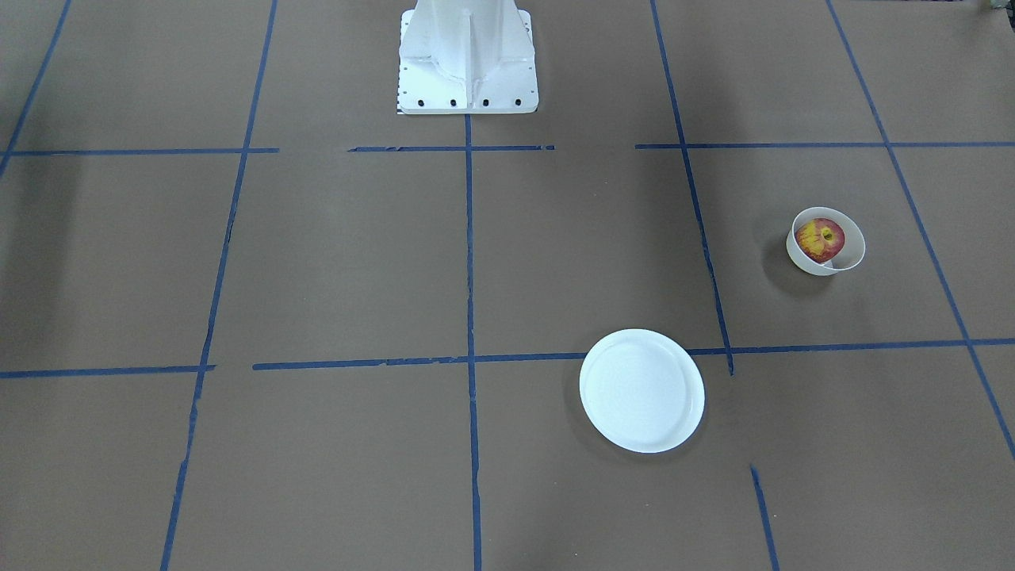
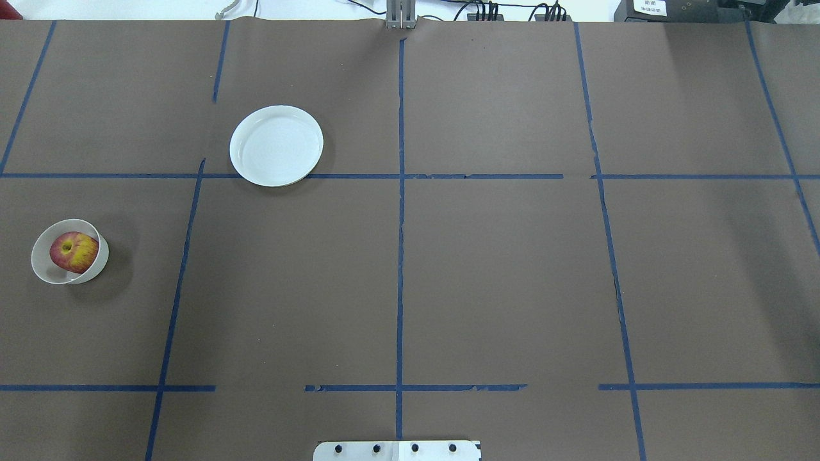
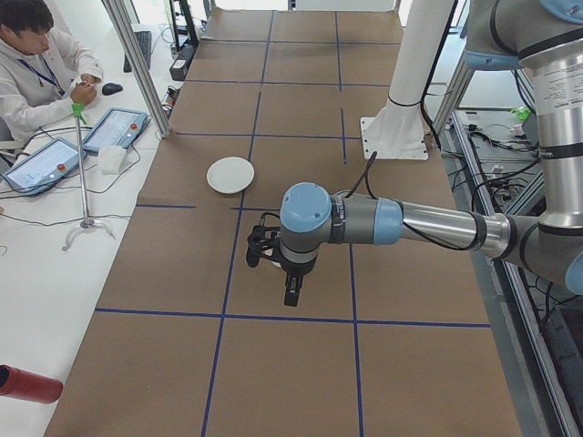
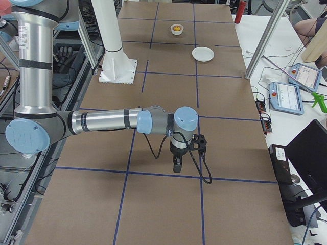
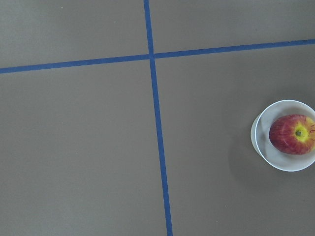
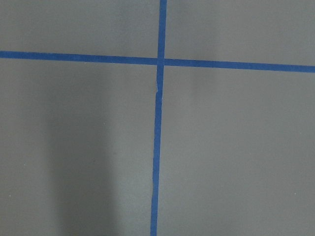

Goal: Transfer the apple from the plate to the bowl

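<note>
You find the apple (image 2: pixel 74 251) inside the bowl (image 2: pixel 40 266), with its stem dimple facing up and its red-and-yellow skin filling most of the bowl's width. In the overhead view the bowl stands at about 9 o'clock on the table (image 2: pixel 500 275), close to the left edge of the picture. The plate (image 2: pixel 276 146) lies flat on the brown paper toward 2 o'clock from the bowl, well apart from it, with its near rim over a line of blue tape (image 2: pixel 400 256).

Look at the side view from the robot's left. The left arm (image 3: pixel 428 223) reaches out roughly level over the table, its wrist is bent down, and the left gripper (image 3: pixel 291 293) points straight down above the paper. You cannot tell from this angle whether its fingers are spread or pressed together. Its wrist camera looks straight down and catches the bowl and apple at 3 o'clock, at the edge of its view.

From the other end of the table, the right arm (image 4: pixel 102 121) lies level in the same way, with its wrist turned down and the right gripper (image 4: pixel 177 166) hanging well above the table. Its finger state cannot be told either. Its wrist camera shows only paper and a tape crossing.
</note>
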You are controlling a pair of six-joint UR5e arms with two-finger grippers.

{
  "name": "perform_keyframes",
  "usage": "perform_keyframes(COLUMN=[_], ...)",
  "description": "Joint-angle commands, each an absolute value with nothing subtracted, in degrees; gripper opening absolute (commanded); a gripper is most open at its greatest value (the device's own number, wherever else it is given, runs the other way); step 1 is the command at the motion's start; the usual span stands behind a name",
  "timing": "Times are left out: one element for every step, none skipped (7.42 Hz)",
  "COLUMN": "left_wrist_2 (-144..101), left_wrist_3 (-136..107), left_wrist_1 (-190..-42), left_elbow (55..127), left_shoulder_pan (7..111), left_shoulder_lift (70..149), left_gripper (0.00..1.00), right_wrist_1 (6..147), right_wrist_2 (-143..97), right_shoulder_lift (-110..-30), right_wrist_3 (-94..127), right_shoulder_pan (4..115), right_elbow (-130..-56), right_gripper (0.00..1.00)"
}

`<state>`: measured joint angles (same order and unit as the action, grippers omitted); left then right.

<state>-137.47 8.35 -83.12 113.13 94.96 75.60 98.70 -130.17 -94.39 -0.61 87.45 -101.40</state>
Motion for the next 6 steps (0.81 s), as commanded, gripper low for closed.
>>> perform_keyframes(left_wrist_2=[-137.5, -137.7, -137.8, -137.8, -137.8, -137.8], left_wrist_3=[8.4, 8.4, 8.4, 8.4, 8.4, 8.4], left_wrist_1=[-83.1, -83.1, -83.1, -83.1, -83.1, -83.1], left_elbow=[113.4, 113.0, 113.0, 112.9, 112.8, 112.8], left_shoulder_pan=[94.9, 94.9, 94.9, 94.8, 94.8, 94.7], left_shoulder_lift=[74.9, 75.4, 75.4, 75.6, 75.7, 75.8], left_gripper=[1.00, 1.00, 1.00, 1.00, 1.00, 1.00], right_wrist_1=[98.7, 98.7, 98.7, 98.7, 98.7, 98.6], right_wrist_2=[-130.2, -130.2, -130.2, -130.2, -130.2, -130.2], right_shoulder_lift=[-94.4, -94.4, -94.4, -94.4, -94.4, -94.4], right_wrist_3=[-0.6, -0.6, -0.6, -0.6, -0.6, -0.6], right_shoulder_pan=[87.5, 87.5, 87.5, 87.5, 87.5, 87.5], right_elbow=[-101.3, -101.4, -101.3, -101.4, -101.3, -101.3], right_gripper=[1.00, 1.00, 1.00, 1.00, 1.00, 1.00])
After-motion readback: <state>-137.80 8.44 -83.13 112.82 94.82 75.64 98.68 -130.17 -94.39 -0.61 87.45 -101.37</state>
